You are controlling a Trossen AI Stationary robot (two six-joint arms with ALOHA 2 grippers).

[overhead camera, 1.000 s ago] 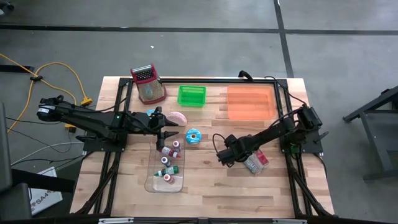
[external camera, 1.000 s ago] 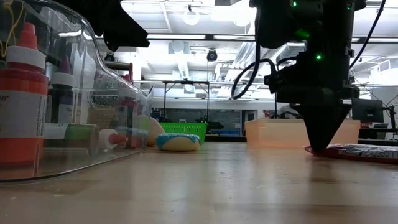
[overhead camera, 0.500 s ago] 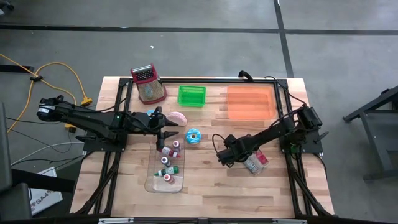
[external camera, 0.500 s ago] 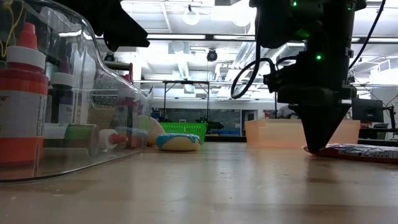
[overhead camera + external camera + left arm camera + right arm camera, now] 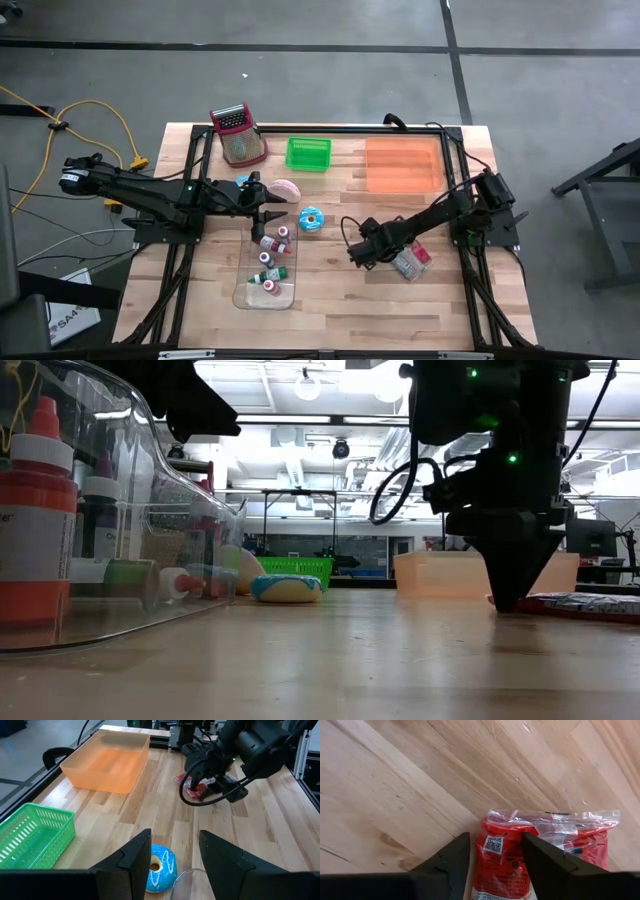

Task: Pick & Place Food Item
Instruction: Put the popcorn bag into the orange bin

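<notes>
Two arms share our table. Nearest, our right gripper (image 5: pixel 491 851) hangs with fingers apart over the red snack packet (image 5: pixel 540 851), which lies on the wood. Farther left, our left gripper (image 5: pixel 172 851) stands parted above the blue doughnut (image 5: pixel 159 866).

Glossy crinkled plastic packet (image 5: pixel 540 850) between matt dark fingers (image 5: pixel 452 860); beneath, smooth grained wood table (image 5: pixel 395 785).

Both arms (image 5: pixel 150 195) are matte black with jointed links. Black cables loop off the right arm (image 5: pixel 440 212), and small green lights glow on its body. Each end effector has two dark wedge-shaped fingers (image 5: pixel 137 860).
</notes>
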